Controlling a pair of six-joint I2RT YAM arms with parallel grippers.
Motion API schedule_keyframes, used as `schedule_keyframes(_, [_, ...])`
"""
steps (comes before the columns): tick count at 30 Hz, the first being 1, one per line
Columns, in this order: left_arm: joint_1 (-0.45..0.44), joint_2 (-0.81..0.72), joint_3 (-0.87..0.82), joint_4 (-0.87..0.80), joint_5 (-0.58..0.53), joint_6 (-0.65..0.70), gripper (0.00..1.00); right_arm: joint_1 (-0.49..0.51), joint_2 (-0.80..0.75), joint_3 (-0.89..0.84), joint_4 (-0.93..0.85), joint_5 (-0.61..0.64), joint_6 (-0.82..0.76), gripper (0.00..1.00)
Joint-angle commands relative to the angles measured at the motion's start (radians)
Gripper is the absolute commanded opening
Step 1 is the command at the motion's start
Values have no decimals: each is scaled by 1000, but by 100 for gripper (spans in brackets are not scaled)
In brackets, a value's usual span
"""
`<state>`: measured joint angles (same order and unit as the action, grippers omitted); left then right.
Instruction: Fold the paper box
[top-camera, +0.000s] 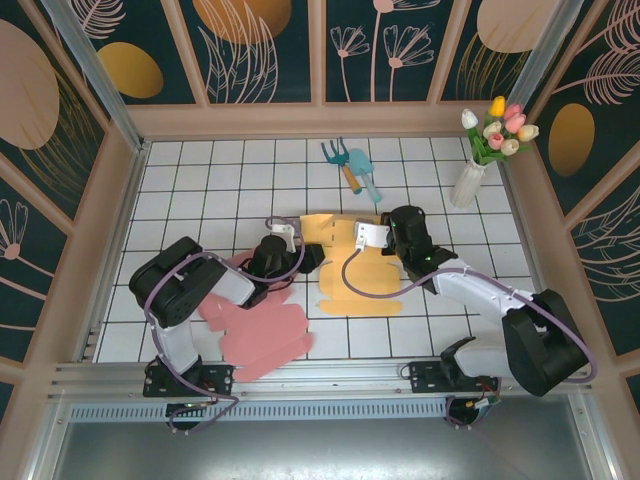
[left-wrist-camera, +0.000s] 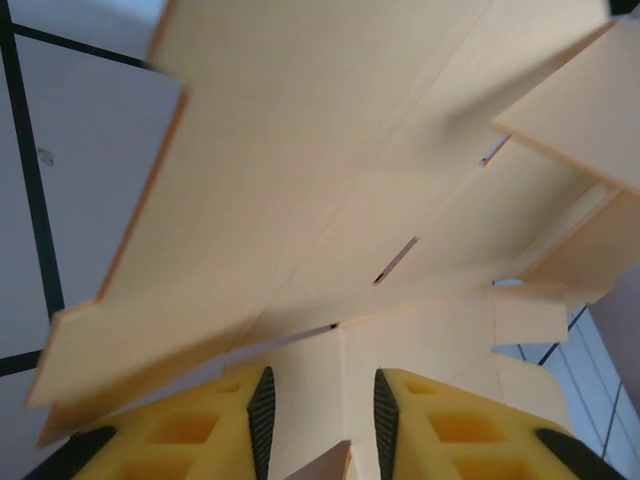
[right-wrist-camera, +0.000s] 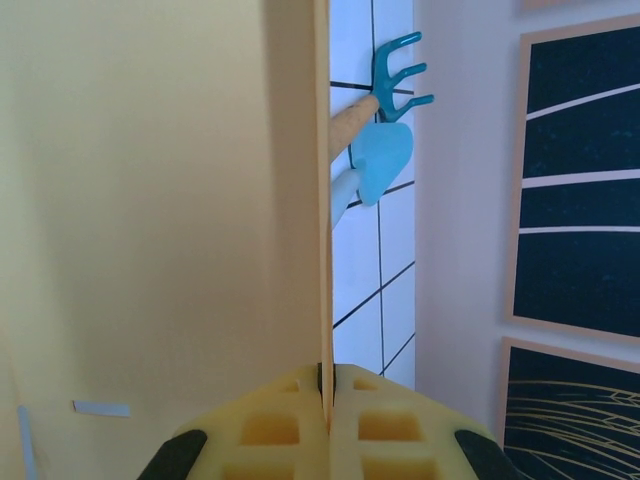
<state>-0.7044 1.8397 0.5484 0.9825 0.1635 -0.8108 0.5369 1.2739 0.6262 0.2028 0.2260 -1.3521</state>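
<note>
The paper box is a flat yellow-orange cut sheet (top-camera: 350, 290) lying in the middle of the white tiled floor, with its far part lifted. My left gripper (top-camera: 305, 255) is at the sheet's left edge. In the left wrist view its yellow fingers (left-wrist-camera: 320, 400) stand apart. The sheet's panels and slots (left-wrist-camera: 330, 150) rise ahead of them, and a flap tip lies loose between the jaws. My right gripper (top-camera: 372, 238) is at the sheet's far right part. Its fingers (right-wrist-camera: 325, 385) are shut on the thin edge of an upright panel (right-wrist-camera: 150, 200).
A pink cut sheet (top-camera: 260, 325) lies flat at the near left, under the left arm. A teal hand rake and trowel (top-camera: 355, 170) (right-wrist-camera: 390, 90) lie beyond the box. A white vase of tulips (top-camera: 468, 180) stands at the far right. Panelled walls surround the floor.
</note>
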Motion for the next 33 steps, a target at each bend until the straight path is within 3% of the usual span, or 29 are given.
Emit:
schedule_keyframes(1, [-4,5,12,-36,-36,25,40,4,-25,-6,-6,-36,26,0])
schedule_keyframes(5, [-3,-6,26,-83,-47,36,47,5,-24,-7,-13,-34,31,0])
schedule_keyframes(12, [-4,-46,12,-156,-121,65,48,5,-24,4,-14,-31,41,0])
schedule_keyframes(17, [-4,-27,15,-107,-60,48,47,5,-25,9,-21,-40,51,0])
schedule_keyframes(28, [-4,-52,80,-77,75,-13,26,5,30,41,-2,7,95,0])
schedule_keyframes(33, [-6,-48,98,-64,102,-36,25,-2,53,57,4,3,130,0])
